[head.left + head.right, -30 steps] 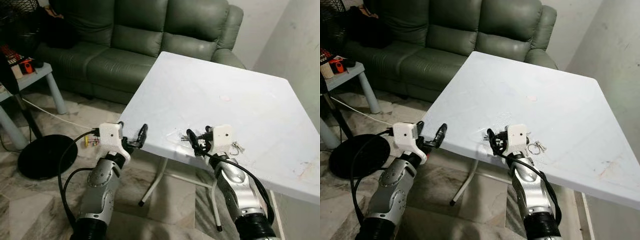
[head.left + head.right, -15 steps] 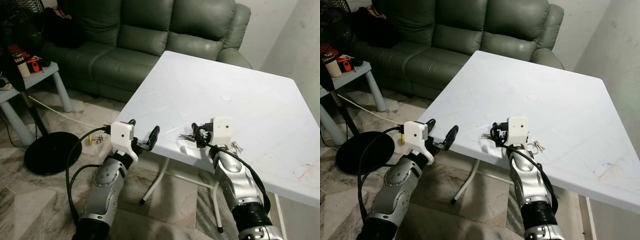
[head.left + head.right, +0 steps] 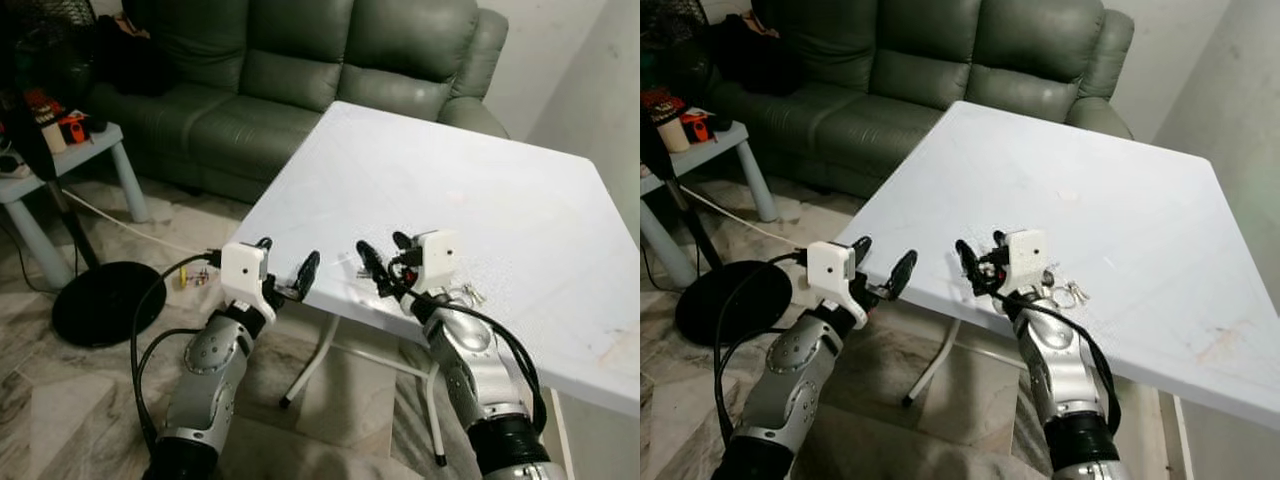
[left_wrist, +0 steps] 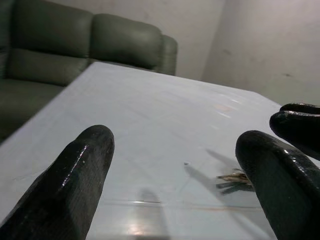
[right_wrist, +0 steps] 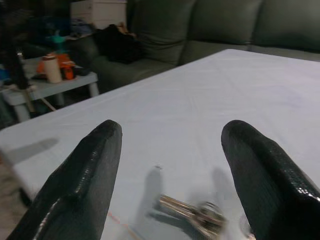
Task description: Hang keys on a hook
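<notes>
White square counter (image 3: pixel 480 190) at frame centre: small metal bunch of keys (image 5: pixel 192 211) lies near its front edge. Right tool (image 3: pixel 382 262) spread above keys; left tool (image 3: pixel 288 268) spread at counter edge.

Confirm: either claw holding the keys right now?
No. Both claws are open and empty; the keys lie on the table just ahead of the right claw.

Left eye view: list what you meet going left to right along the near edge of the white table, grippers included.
Left gripper, open, just off the edge → right gripper, open, over the white table → keys lying on the tabletop.
</notes>
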